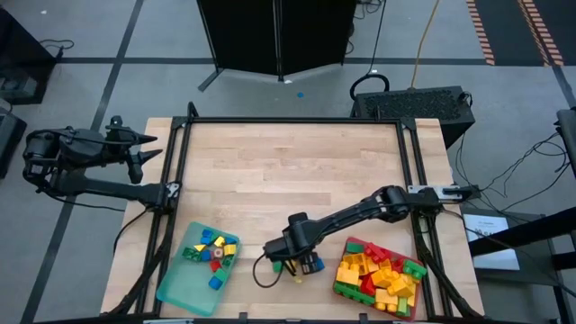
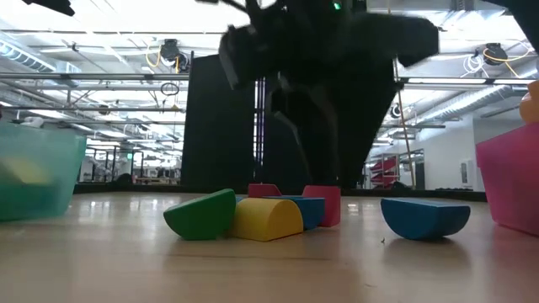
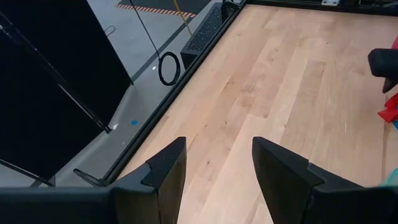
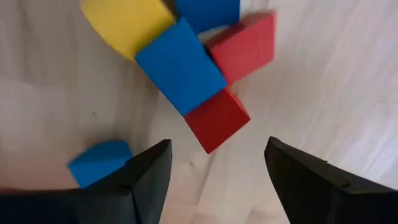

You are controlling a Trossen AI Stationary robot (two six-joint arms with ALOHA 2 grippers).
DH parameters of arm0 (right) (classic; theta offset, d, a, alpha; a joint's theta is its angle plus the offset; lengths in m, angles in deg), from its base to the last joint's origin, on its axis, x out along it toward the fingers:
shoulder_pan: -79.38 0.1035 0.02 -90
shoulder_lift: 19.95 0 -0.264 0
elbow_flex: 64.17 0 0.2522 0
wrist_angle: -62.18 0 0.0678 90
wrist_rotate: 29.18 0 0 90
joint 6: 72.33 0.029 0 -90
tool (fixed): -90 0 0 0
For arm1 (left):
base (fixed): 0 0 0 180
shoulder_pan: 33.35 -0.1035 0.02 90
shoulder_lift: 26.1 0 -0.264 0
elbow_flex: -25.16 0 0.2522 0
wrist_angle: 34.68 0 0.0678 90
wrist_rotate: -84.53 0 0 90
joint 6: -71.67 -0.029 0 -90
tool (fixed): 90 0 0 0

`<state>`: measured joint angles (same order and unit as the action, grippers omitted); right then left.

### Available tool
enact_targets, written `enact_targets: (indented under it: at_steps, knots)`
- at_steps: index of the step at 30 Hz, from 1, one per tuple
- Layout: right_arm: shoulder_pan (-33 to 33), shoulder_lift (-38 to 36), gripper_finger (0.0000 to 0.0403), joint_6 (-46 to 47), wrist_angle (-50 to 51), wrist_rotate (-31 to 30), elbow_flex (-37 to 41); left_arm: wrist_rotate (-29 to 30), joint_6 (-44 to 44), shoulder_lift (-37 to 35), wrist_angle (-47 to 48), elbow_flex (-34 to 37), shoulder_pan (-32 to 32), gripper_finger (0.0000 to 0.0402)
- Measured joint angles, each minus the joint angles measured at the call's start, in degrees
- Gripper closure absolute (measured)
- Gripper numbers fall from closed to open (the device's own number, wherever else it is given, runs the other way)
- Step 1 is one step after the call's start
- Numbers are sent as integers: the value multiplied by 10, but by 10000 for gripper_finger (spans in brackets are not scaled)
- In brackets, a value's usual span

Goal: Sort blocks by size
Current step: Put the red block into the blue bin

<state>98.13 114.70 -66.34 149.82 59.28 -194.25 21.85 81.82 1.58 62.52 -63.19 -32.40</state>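
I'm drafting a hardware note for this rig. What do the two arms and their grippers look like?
Both arms are matte black, built of jointed tubular links. The left gripper and right gripper each end in two broad, angular, flat-faced black fingers. A thin black cable loops beside the right arm's wrist. No markings show.

Robotics lab in an industrial hall: exposed ceiling pipes point(image 2: 472, 88), taped concrete floor point(image 1: 504, 36), framed wooden bench point(image 1: 288, 171).

Under my right arm's matt black plastic fingers point(image 4: 148, 180) I see smooth, solid-coloured blocks point(image 4: 180, 65) of red, blue and yellow plastic with a dull sheen. They lie on the pale, fine-grained wooden table point(image 1: 288, 171), satin-finished. The translucent teal plastic tray point(image 1: 175, 286) looks glossy; the pinkish-red plastic tray point(image 2: 514, 185) looks smooth.
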Motion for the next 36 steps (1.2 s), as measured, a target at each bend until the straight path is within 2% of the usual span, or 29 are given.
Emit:
enact_targets:
  at_steps: [18, 24, 31, 36]
  knots:
    - [-8, 0, 154, -122, -45, -5, 19, 0, 0, 0, 0, 0, 0, 214]
    - [-7, 0, 154, -144, -52, -4, 22, 0, 0, 0, 0, 0, 0, 214]
    - [-7, 0, 154, -142, -70, 1, 65, 0, -1, 0, 0, 0, 0, 214]
    - [-7, -2, 182, -142, -81, 4, 74, 0, -1, 0, 0, 0, 0, 214]
